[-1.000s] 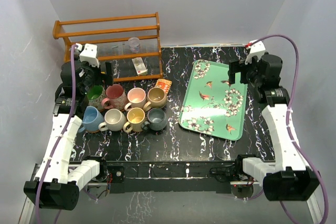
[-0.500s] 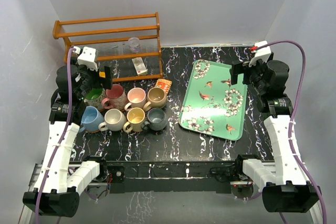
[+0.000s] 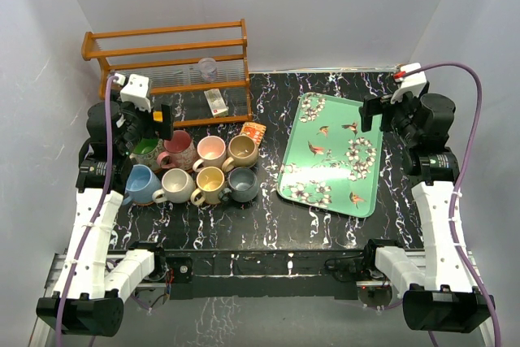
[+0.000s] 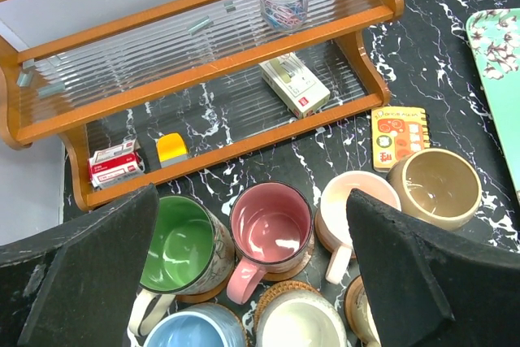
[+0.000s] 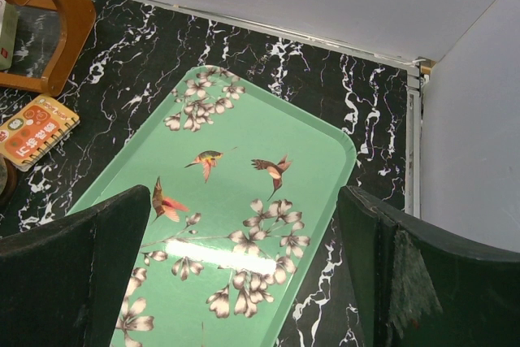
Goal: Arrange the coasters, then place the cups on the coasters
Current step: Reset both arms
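Eight handled ceramic mugs stand in two tight rows of four on the left half of the black, white-veined marble table (image 3: 268,91). The far row holds the green mug (image 3: 147,150), maroon mug (image 3: 178,149), pink mug (image 3: 212,149) and tan mug (image 3: 242,150). The near row holds the blue mug (image 3: 143,184), off-white mug (image 3: 175,184), yellow mug (image 3: 210,185) and grey mug (image 3: 243,184). In the left wrist view, edges of round brown wooden coasters (image 4: 294,271) show under the green, maroon, pink and off-white mugs. The left gripper (image 3: 160,122) hangs above the far-left mugs, jaws spread wide and holding nothing. Just beyond the tan mug lies a small square orange card (image 3: 254,131). Behind it stands an orange wooden rack (image 3: 162,32) with a small clear plastic cup (image 3: 208,67) on its shelf. To the right lies a mint-green floral tray (image 3: 333,176). The right gripper (image 3: 367,113) hovers over its far right corner, jaws parted and empty.
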